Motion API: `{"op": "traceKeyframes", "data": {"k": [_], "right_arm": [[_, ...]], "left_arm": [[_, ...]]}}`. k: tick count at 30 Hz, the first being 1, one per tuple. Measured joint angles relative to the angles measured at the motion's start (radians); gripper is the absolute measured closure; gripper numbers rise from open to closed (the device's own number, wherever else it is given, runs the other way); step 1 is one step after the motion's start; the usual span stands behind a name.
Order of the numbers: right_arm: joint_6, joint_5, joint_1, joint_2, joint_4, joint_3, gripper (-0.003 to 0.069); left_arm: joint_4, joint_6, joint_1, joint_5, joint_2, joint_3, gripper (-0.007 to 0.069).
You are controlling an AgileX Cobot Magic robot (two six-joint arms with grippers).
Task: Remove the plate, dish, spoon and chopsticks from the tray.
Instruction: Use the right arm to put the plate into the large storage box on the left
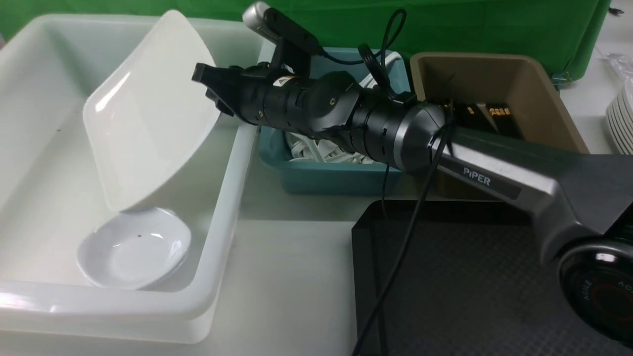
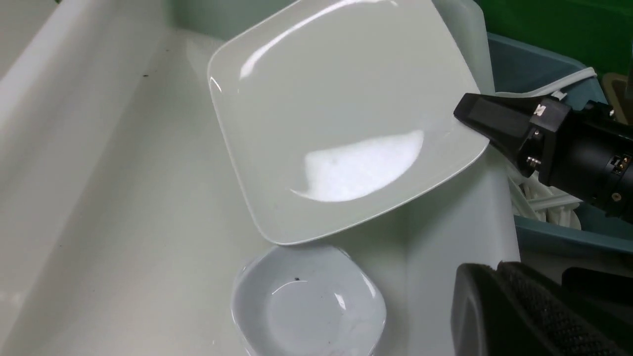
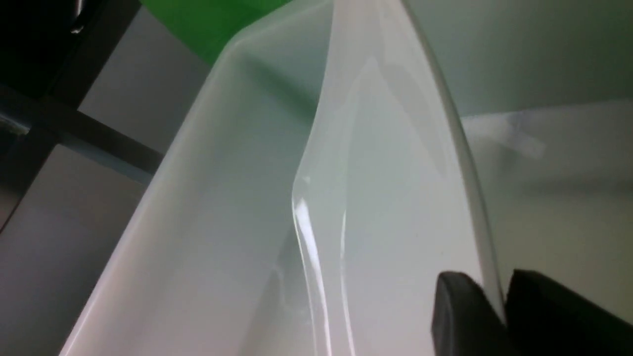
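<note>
White plate [image 1: 148,113] hangs steeply tilted, frame left, rim pinched in right gripper [image 1: 207,89], jaws part open. Risk: release drops 1 corner onto dish [image 1: 133,252], chipping.

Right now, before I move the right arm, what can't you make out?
Right end effector: gripping or merely straddling the plate rim; right wrist view too close.
Left end effector: open or shut; cut off by left wrist view's edge.
Tray: far-right part hidden by right arm, near part cut off, front view.
Brown bin: contents mostly behind right arm, front view.
</note>
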Motion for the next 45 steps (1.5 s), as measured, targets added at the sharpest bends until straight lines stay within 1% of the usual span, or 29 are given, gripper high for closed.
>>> {"op": "traceKeyframes", "data": {"k": [7,11,14,16,18,22,27,30,32,34,35,36,40,41,45], "right_arm": [[0.01,-0.006,0.0,0.0,0.009,-0.001,0.0501],[0.039,-0.016,0.0,0.0,0.012,-0.001,0.0485],[0.057,-0.025,0.0,0.0,0.012,-0.001,0.0458],[0.059,-0.031,0.0,-0.003,0.012,-0.003,0.0425],[0.06,-0.031,0.0,-0.005,0.012,-0.003,0.0412],[0.065,-0.032,0.001,-0.007,0.014,-0.003,0.0407],[0.045,-0.014,-0.003,-0.019,0.015,-0.003,0.042],[-0.066,0.066,-0.026,-0.073,0.006,-0.003,0.0489],[-0.141,0.151,-0.048,-0.112,-0.021,-0.003,0.0542],[-0.188,0.286,-0.089,-0.173,-0.086,-0.004,0.0609],[-0.197,0.354,-0.11,-0.201,-0.124,-0.005,0.0622],[-0.201,0.382,-0.118,-0.212,-0.139,-0.005,0.0626],[-0.212,0.703,-0.212,-0.333,-0.322,-0.011,0.0635],[-0.211,0.793,-0.237,-0.371,-0.373,-0.011,0.0635],[-0.208,0.964,-0.275,-0.454,-0.48,-0.011,0.0636]], "left_arm": [[0.002,-0.001,0.0,0.0,0.0,0.0,0.0615],[0.002,0.0,0.0,0.001,0.0,0.0,0.0615],[0.002,0.001,0.0,0.001,0.0,0.0,0.0615],[0.002,0.001,0.0,0.001,0.0,0.0,0.0615],[0.002,0.001,0.0,0.002,0.0,0.0,0.0615],[0.002,0.001,0.0,0.017,0.0,0.0,0.0615],[0.018,0.001,0.0,0.091,0.0,0.0,0.0615],[0.045,0.0,0.0,0.146,0.003,0.0,0.0615],[0.055,0.0,0.0,0.167,0.016,0.0,0.0615],[0.063,-0.001,0.0,0.187,0.046,0.0,0.0615],[0.071,-0.004,0.0,0.196,0.07,0.0,0.0615],[0.073,-0.005,0.0,0.197,0.075,0.0,0.0615],[0.099,-0.017,0.008,0.191,0.227,-0.003,0.0615],[0.08,-0.02,0.024,0.186,0.276,-0.013,0.0615],[-0.009,0.011,0.125,0.171,0.436,-0.078,0.0615]]}}
